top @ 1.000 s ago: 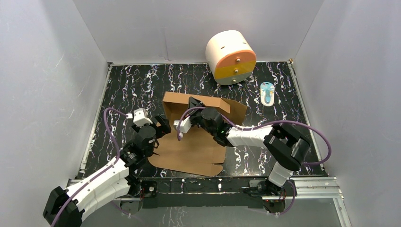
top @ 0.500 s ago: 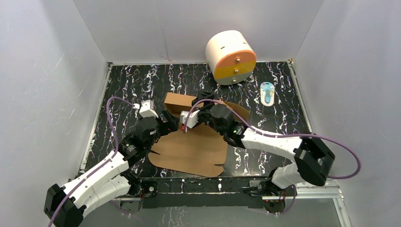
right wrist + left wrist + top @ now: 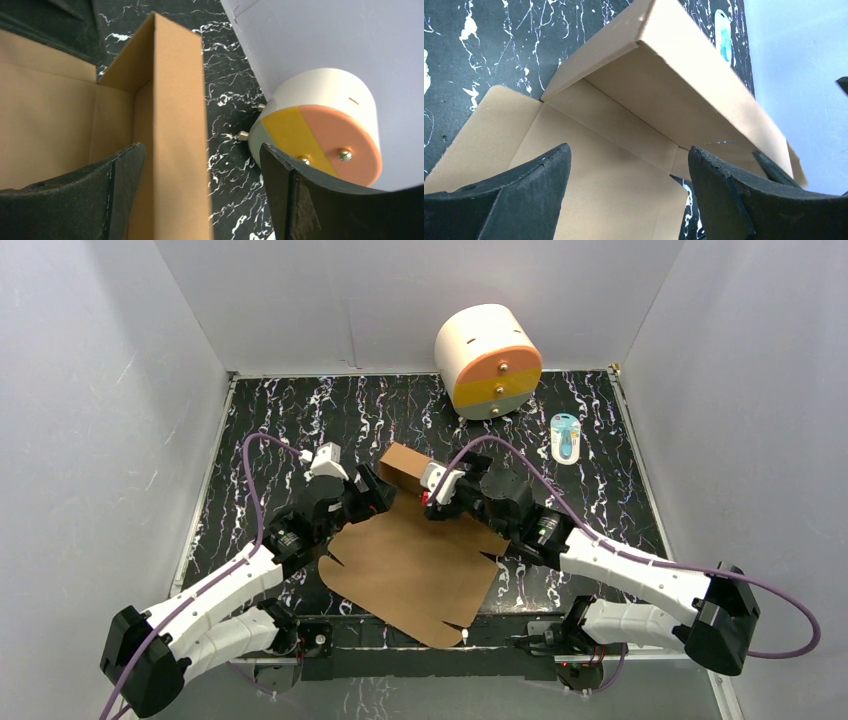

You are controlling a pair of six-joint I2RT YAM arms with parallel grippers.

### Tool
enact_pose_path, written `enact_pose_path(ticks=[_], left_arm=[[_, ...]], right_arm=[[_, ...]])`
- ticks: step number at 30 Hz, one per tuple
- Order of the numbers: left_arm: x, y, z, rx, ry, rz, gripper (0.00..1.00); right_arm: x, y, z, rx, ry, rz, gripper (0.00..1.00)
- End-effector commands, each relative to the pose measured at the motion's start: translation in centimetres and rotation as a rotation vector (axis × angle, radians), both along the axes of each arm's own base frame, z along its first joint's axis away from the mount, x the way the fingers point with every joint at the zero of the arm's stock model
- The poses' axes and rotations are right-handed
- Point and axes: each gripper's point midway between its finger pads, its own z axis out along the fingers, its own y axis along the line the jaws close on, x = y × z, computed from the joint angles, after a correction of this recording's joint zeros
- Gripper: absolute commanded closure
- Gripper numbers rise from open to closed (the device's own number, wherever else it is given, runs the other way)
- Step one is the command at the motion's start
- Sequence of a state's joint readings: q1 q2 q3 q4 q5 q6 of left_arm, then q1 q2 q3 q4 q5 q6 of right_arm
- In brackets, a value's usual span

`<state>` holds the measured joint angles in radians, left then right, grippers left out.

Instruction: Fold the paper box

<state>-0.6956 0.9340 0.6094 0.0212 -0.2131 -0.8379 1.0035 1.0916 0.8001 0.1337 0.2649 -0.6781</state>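
The paper box [image 3: 415, 570] is a brown cardboard sheet lying mostly flat in the middle of the table, turned at an angle. Its far wall [image 3: 404, 464] is folded upright. My left gripper [image 3: 380, 496] hovers open over the sheet's far left corner; in the left wrist view its fingers [image 3: 539, 180] spread wide above the box floor [image 3: 609, 175], holding nothing. My right gripper [image 3: 432, 492] is open at the upright wall. In the right wrist view that wall [image 3: 175, 130] stands between the jaws, close to the left finger [image 3: 120, 185] and ungripped.
A white cylinder with an orange-yellow face [image 3: 488, 360] lies at the back, also seen in the right wrist view as the cylinder [image 3: 320, 130]. A small teal-and-white item [image 3: 566, 437] lies at the back right. White walls enclose the black marbled table [image 3: 260, 430].
My right gripper has opened and let go of the far wall. Both arms moved to the right. The sheet has swung round, its near edge shifting toward the front.
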Motion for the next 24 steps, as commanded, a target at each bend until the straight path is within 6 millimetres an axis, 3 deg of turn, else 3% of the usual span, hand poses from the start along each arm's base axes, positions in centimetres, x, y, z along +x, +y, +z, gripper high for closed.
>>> enact_pose_path(ticks=[1, 6, 13, 18, 24], left_arm=[[0.4, -0.8, 2.1, -0.053, -0.031, -0.015, 0.16], [0.1, -0.3, 2.0, -0.05, -0.038, -0.01, 0.16], [-0.5, -2.2, 3.7, -0.162, -0.053, -0.082, 0.15], [0.3, -3.1, 6.3, -0.295, -0.072, -0.052, 0.14], [2.5, -4.0, 6.8, -0.449, -0.021, 0.013, 0.19]], right_arm=[[-0.5, 0.2, -1.4, 0.034, 0.031, 0.014, 0.08], [0.5, 0.8, -2.4, -0.049, -0.001, 0.008, 0.09], [-1.6, 2.4, 2.1, 0.125, 0.137, 0.08, 0.06], [-2.2, 0.8, 3.6, 0.228, 0.177, 0.025, 0.05], [-0.8, -2.3, 4.5, 0.347, 0.149, -0.163, 0.05]])
